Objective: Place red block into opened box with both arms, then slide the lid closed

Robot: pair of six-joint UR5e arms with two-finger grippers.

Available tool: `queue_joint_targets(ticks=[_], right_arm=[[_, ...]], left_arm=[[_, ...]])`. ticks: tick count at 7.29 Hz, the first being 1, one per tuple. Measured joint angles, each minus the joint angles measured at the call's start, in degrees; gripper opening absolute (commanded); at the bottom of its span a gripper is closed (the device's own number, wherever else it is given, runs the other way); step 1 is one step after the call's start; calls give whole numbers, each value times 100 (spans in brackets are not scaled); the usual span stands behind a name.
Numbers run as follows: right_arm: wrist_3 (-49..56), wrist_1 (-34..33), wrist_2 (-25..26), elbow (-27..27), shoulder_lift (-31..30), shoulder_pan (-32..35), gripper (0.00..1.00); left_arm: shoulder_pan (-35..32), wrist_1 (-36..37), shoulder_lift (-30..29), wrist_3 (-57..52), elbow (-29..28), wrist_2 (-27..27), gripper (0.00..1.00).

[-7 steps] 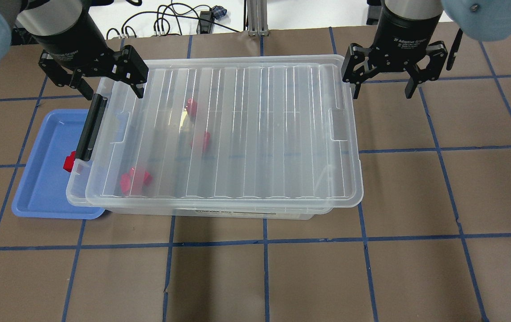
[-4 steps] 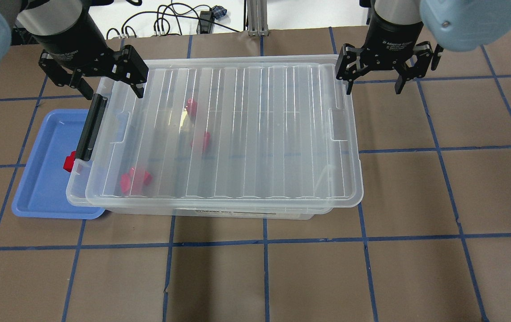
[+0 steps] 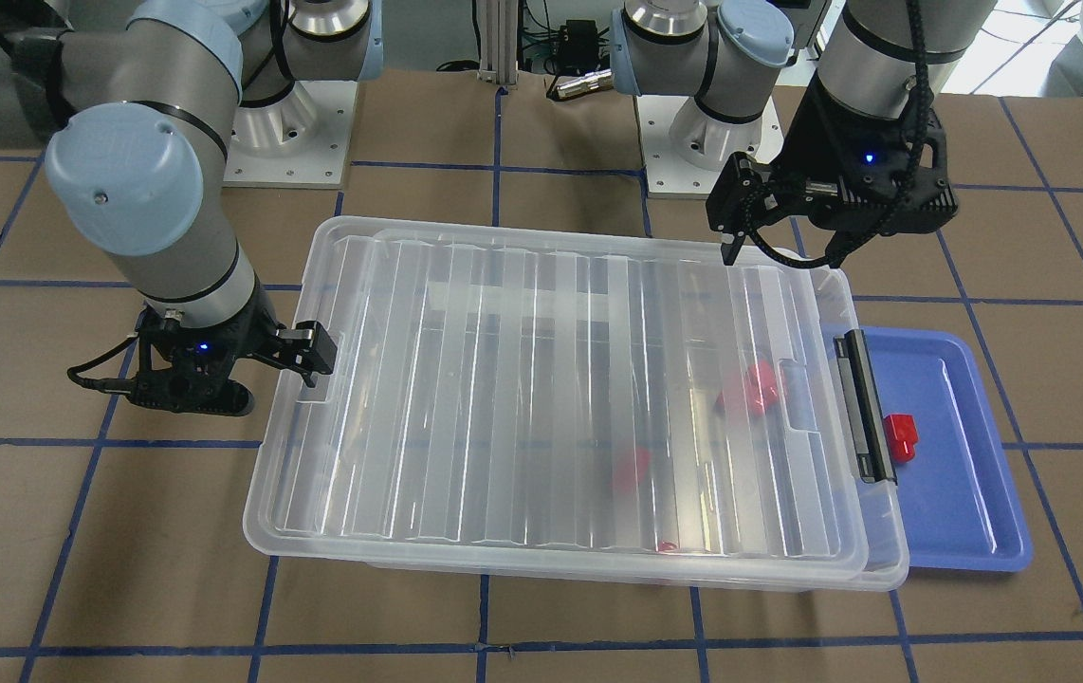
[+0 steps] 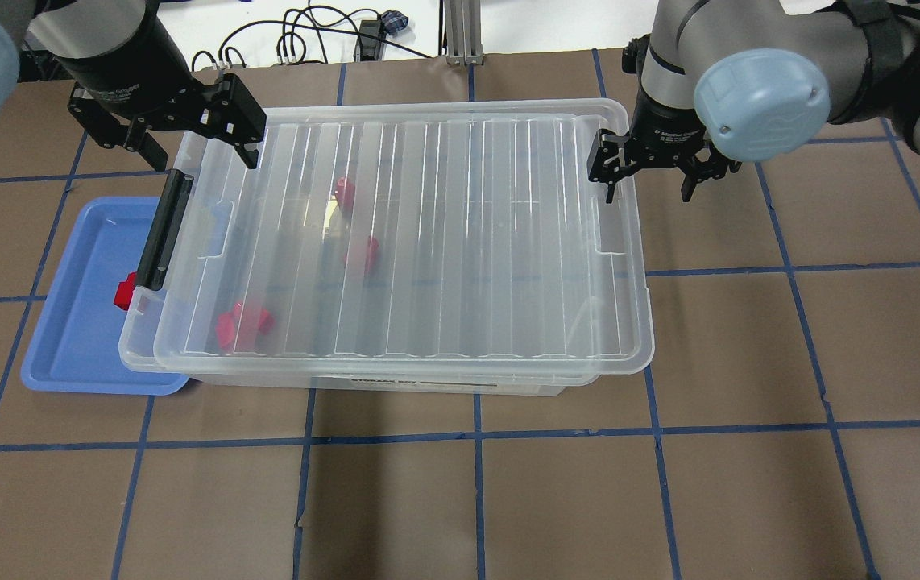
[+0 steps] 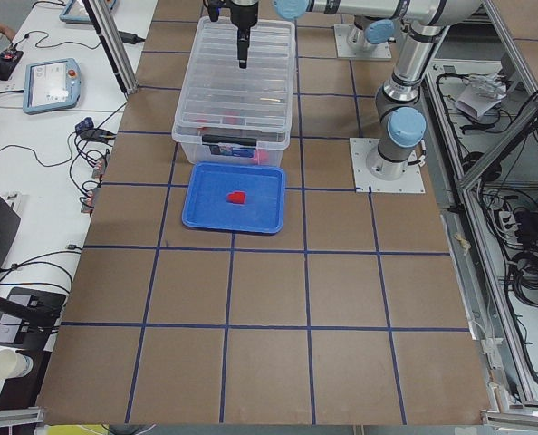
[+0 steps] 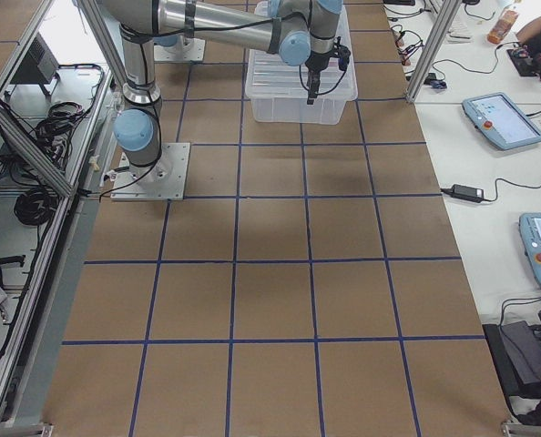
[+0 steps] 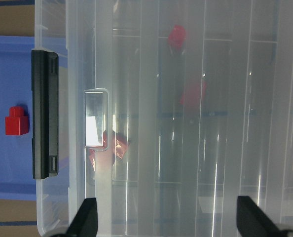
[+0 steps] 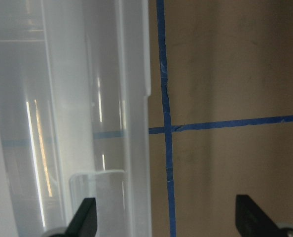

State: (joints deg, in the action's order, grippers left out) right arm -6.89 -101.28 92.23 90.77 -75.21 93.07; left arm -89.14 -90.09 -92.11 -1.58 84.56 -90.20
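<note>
The clear box (image 4: 136, 342) stands mid-table with the ribbed lid (image 4: 444, 242) lying on it, shifted a little to the right so the box's left end with the black latch bar (image 4: 163, 229) shows. Four red blocks (image 4: 363, 254) lie inside under the lid. Another red block (image 4: 125, 290) sits in the blue tray (image 4: 73, 338). My left gripper (image 4: 204, 159) hangs open over the far-left corner. My right gripper (image 4: 648, 192) is open and straddles the lid's right edge: one finger (image 8: 85, 217) over the lid, the other over the table.
The blue tray (image 3: 968, 493) is partly tucked under the box's latch end. Brown table paper with blue tape lines (image 4: 476, 435) surrounds the box. Cables (image 4: 307, 36) lie beyond the far edge. Both arm bases (image 3: 693, 142) stand behind the box.
My right gripper has moved left and down to the lid's right end, now straddling its edge. The left gripper has shifted only slightly. Box, lid and blocks have not moved.
</note>
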Motion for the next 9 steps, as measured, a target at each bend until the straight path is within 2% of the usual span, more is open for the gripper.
queue_joint_targets(ticks=[1,3,4,5,7,9], right_arm=[[13,3,90,47,19,-3,100],[309,10,613,75,71,-69,100],[510,17,814,82,86,-234,100],[658,32,894,84,77,-479,100],[828,47,930,86,45,-967,100],[852,110,931,80,30,-1353,100]], left_arm=[[36,-5,-5,-6,-8,-5,100],[128,-247,29,15,97,-55,100],[403,-284,27,-42,154,-108,100],[889,-237,0,-438,277,-138,100],[1949,-26,-112,-1890,676,-113,100],[2780,879,-417,-3265,1257,-28,100]])
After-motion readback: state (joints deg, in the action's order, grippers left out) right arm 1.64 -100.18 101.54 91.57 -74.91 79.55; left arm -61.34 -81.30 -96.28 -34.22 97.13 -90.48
